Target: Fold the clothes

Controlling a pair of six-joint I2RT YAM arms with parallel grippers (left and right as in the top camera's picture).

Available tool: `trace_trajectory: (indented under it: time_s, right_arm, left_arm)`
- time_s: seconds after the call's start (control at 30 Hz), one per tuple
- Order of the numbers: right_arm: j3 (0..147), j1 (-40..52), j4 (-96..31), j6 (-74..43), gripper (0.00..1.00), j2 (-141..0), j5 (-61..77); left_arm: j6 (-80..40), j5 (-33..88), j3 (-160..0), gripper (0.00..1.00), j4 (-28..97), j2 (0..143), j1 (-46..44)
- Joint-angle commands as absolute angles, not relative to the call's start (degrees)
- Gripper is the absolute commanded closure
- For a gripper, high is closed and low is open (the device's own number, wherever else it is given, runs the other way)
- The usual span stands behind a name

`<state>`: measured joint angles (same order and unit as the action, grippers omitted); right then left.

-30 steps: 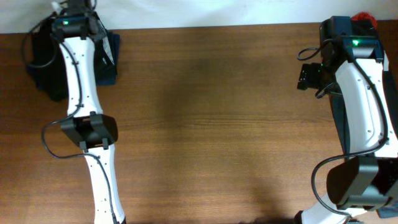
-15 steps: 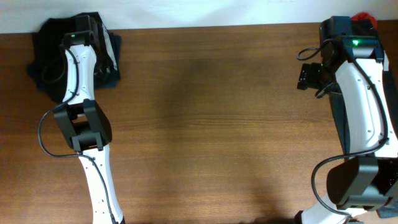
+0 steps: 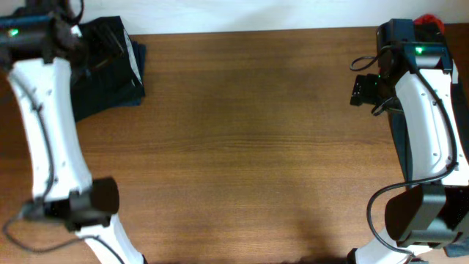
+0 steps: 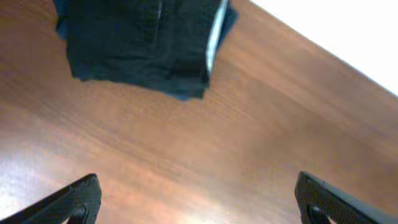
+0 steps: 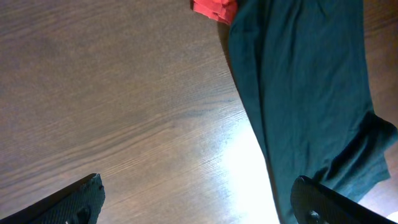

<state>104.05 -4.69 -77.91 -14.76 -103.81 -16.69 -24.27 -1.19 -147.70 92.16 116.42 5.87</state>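
Plainly, both pairs of fingers are empty. The left fingers [image 4: 74, 199] stand wide apart over the wood. The folded stack [image 4: 137, 43] of dark clothes lies well ahead of them, more toward the left-hand finger, with a pale edge [image 4: 213, 37] on the side facing the right-hand finger. The right fingers [image 5: 74, 199] are likewise spread and hold nothing. The loose garment [image 5: 298, 93] lies flat ahead of the right-hand finger and runs down close beside it, with a red part [image 5: 213, 9] at its far end.

This cloth looks soft, light and limp, and not fragile. It would probably sag from any pinched point and drag on the wood rather than slide. A hem or corner seems the best hold, and the corner nearest the right-hand finger looks easiest. A pinch mid-panel would likely bunch the layers.

For room, the surface [image 3: 249, 147] between the two arms is wide and open, good for spreading. The garment lies at the far right, partly under the right arm, so it probably needs pulling inward first. The stack lies near the back edge [image 4: 311, 53], with little room beyond it.
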Motion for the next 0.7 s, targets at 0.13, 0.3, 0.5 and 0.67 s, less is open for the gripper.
trace_trajectory:
  time_s: [0.13, 0.3, 0.5, 0.67]
  right_arm:
    - [104.8, -4.9, -77.9, -14.9, 0.01, -103.5, -17.6]
    - [104.8, -4.9, -77.9, -14.9, 0.01, -103.5, -17.6]
    - [104.8, -4.9, -77.8, -14.9, 0.01, -103.5, -17.6]
    - [104.8, -4.9, -77.8, -14.9, 0.01, -103.5, -17.6]
  left_arm:
    - [-19.6, 1.3, -147.6, 0.01, 96.7, 95.9, -10.8]
    - [-19.7, -0.2, -130.9, 0.01, 96.7, 85.4, -21.0]
    - [-19.7, -0.2, -126.7, 0.01, 96.7, 85.2, -21.0]
    - [-19.4, -2.8, -126.7, 0.01, 96.7, 84.6, -21.0]
